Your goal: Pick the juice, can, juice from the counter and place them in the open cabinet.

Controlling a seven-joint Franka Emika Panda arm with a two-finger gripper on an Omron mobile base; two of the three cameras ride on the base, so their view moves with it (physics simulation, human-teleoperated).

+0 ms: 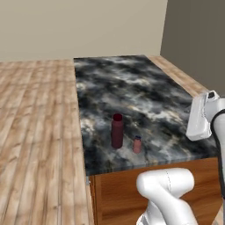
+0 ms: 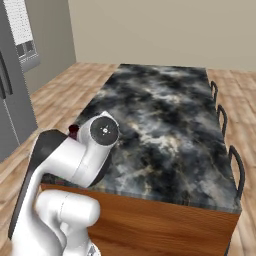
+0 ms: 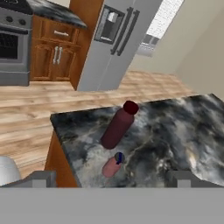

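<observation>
Marbled worktop [image 1: 132, 88] still carries the tall maroon bottle [image 3: 117, 127] ahead of the hand [image 3: 111, 179]; a small pinkish bottle [image 3: 111, 166] lies just before the fingertips, slightly right; nothing is judged stowed yet; the hand is spread wide and empty; no obstacle is seen between; a fridge [image 3: 116, 39] stands beyond.

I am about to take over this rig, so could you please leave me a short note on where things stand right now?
Pincer: open, empty, above the counter, aimed at the two drinks.
Counter: a tall dark maroon bottle and a small reddish bottle with a dark cap stand upright, side by side but apart, near its front left corner.
Done: nothing grasped yet.
Left: pick up the drinks one at a time and carry each to the open cabinet.
</observation>
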